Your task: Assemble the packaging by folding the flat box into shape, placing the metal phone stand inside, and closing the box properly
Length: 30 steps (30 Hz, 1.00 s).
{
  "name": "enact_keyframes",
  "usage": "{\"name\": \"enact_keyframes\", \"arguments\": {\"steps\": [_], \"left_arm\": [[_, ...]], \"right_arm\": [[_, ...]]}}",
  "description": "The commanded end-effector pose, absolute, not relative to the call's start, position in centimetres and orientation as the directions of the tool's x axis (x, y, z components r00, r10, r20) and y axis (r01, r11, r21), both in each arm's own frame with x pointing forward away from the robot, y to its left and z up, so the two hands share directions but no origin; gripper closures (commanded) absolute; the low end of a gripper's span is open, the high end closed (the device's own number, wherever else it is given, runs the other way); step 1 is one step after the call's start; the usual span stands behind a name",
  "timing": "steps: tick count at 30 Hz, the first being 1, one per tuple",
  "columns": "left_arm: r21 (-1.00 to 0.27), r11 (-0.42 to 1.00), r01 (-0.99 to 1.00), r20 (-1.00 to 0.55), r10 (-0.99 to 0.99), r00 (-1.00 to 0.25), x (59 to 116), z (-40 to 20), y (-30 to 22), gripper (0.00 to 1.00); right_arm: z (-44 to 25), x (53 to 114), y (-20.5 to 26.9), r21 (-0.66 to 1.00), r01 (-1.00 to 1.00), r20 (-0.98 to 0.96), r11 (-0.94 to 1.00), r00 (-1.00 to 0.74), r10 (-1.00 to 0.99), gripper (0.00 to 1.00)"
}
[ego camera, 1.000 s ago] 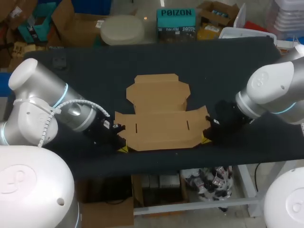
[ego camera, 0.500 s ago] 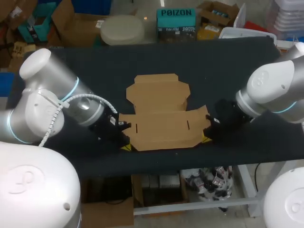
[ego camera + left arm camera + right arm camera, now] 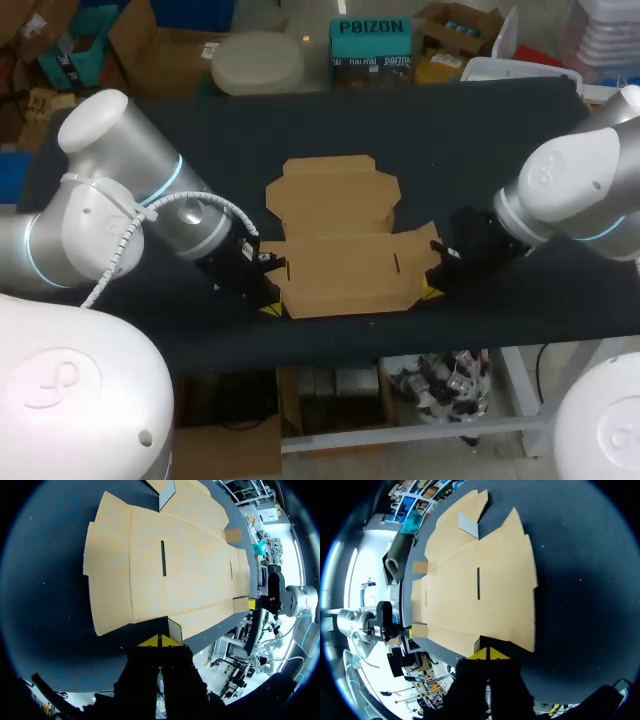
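Wrist views, not head: left pincer (image 3: 160,639), right pincer (image 3: 489,653) closed | at flat box (image 3: 175,565) corners

Your left arm (image 3: 110,215) comes in from the left, elbow high, forearm slanting down and inward. Your left gripper (image 3: 270,306) sits low, its yellow tips (image 3: 152,641) pressed together. Your right arm (image 3: 575,195) bends in from the right, wrist angled down toward the middle. Your right gripper (image 3: 432,291) is also low, its yellow tips (image 3: 482,653) closed against each other.
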<state>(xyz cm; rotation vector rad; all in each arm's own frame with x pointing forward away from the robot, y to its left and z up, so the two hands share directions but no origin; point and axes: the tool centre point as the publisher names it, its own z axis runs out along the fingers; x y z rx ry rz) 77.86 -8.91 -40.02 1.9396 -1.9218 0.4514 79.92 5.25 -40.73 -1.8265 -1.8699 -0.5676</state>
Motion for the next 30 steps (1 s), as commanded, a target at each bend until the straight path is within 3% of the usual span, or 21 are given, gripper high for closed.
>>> {"name": "enact_keyframes", "arguments": {"steps": [1,30], "left_arm": [[0.042,-0.001,-0.999,0.411,-0.912,0.019,78.1,-39.9,-9.5,1.0],[0.026,-0.001,-1.0,0.336,-0.942,0.01,77.8,-39.7,-10.7,1.0]], "right_arm": [[-40.6,79.9,5.5,-0.025,0.999,0.585,0.032,-0.012,0.811,1.0],[-40.7,79.4,6.8,-0.05,0.998,0.488,0.044,-0.014,0.873,1.0]]}}
